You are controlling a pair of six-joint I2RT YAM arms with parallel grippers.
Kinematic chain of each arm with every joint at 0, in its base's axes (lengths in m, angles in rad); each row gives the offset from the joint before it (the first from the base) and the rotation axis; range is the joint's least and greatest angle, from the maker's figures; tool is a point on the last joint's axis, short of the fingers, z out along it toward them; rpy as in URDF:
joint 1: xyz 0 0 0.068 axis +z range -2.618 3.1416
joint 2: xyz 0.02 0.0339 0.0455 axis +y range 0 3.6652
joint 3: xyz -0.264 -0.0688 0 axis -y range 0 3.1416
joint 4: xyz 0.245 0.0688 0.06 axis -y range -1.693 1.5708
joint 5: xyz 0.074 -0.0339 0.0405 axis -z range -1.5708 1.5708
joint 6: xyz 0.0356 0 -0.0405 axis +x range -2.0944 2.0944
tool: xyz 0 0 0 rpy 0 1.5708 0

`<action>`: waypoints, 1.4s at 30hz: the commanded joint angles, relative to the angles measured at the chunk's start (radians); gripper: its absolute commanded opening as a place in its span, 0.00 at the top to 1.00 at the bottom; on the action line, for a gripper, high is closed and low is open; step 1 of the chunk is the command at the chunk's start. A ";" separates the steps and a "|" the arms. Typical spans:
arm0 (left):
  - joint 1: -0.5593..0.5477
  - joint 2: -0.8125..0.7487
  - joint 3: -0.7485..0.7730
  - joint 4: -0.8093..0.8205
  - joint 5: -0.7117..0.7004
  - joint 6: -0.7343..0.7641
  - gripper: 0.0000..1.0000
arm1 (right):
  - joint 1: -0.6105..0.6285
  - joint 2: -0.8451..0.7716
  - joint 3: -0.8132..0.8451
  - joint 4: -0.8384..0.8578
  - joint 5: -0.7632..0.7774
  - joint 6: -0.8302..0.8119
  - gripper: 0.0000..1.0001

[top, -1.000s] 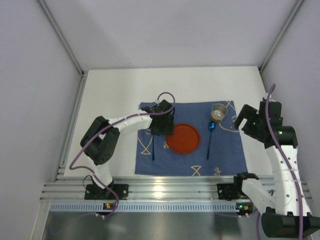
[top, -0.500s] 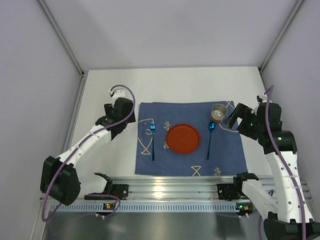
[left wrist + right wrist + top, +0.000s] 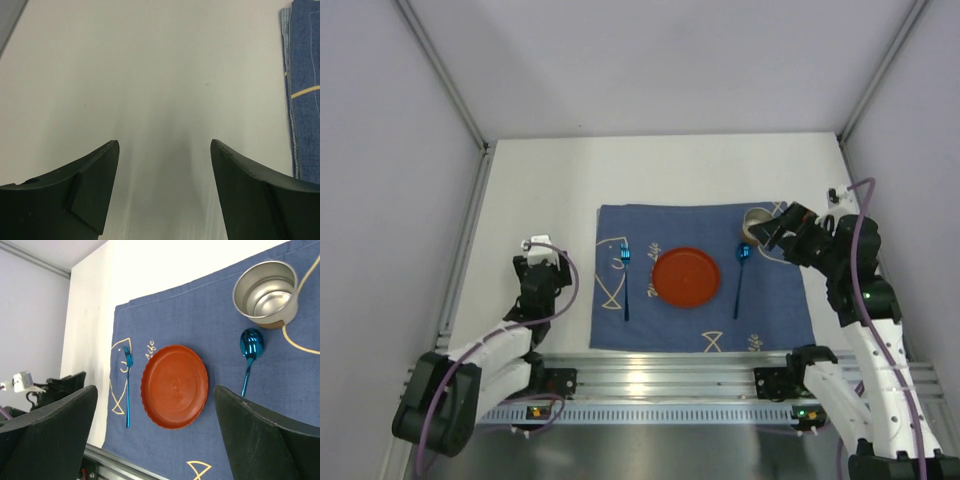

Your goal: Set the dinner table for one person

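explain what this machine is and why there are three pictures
Two robot arms are bolted at the near edge of a white table. One picture looks down from above; the other two come from wrist cameras, so the dark shapes at the bottom are each arm's own fingers. On a blue placemat lie a red plate, a fork on its left, a spoon on its right and a metal cup beyond the spoon. The left end effector is open over bare table beside the placemat; the right end effector is open near the cup. Neither holds anything.
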State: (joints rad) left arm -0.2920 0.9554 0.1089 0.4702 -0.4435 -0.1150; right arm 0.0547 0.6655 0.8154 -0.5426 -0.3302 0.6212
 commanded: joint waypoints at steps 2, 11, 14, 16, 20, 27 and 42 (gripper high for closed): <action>0.056 0.150 0.044 0.324 0.035 0.069 0.21 | 0.045 0.028 0.034 0.156 -0.029 -0.020 0.00; 0.189 0.471 0.222 0.452 0.188 0.129 0.20 | 0.089 0.134 0.116 0.148 0.006 -0.098 0.00; 0.226 0.535 0.233 0.548 0.306 0.086 0.21 | 0.093 0.158 0.119 0.150 0.008 -0.116 0.00; 0.235 0.615 0.209 0.603 0.333 0.090 0.28 | 0.093 0.167 0.120 0.148 0.010 -0.127 0.00; 0.269 0.617 0.215 0.608 0.367 0.072 0.23 | 0.094 0.172 0.108 0.147 0.025 -0.156 0.00; 0.267 0.612 0.213 0.607 0.367 0.074 0.01 | 0.096 0.192 0.021 0.148 0.195 -0.209 0.00; 0.267 0.614 0.213 0.608 0.365 0.074 0.01 | 0.094 0.097 -0.643 1.041 0.487 -0.703 0.00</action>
State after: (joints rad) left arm -0.0280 1.5757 0.3248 0.9943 -0.0933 -0.0334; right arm 0.1421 0.8127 0.3122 0.0517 0.1097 0.0750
